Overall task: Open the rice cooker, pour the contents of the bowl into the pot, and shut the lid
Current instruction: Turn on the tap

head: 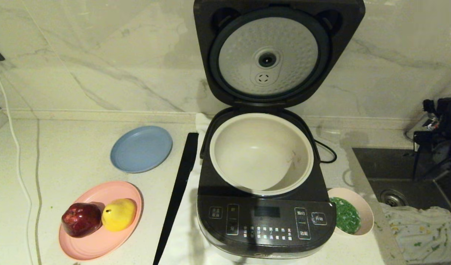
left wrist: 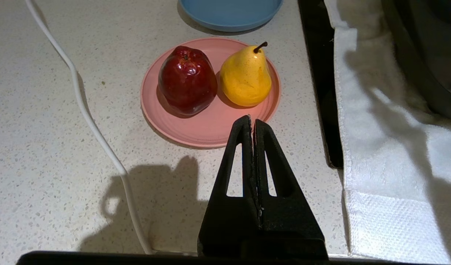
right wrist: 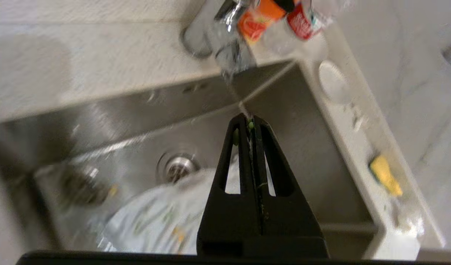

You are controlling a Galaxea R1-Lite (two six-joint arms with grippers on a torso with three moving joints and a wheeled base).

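The rice cooker (head: 266, 221) stands in the middle of the counter with its lid (head: 267, 55) swung up, dimpled silver underside facing me. The cream pot (head: 247, 154) inside looks empty. The small pink bowl (head: 367, 213) sits on the counter by the cooker's front right corner, holding the green contents (head: 345, 215). My left gripper (left wrist: 252, 119) hangs shut and empty above the counter near the pink plate. My right gripper (right wrist: 249, 119) is shut above the sink, with a few green bits stuck to its fingertips (right wrist: 235, 136).
A pink plate (head: 96, 243) with a red apple (left wrist: 187, 79) and yellow pear (left wrist: 245, 75) lies left of the cooker, a blue plate (head: 141, 149) behind it. A black strip (head: 177, 191) lies beside the cooker. A sink (head: 405, 165) with a cloth (head: 420, 228) is on the right.
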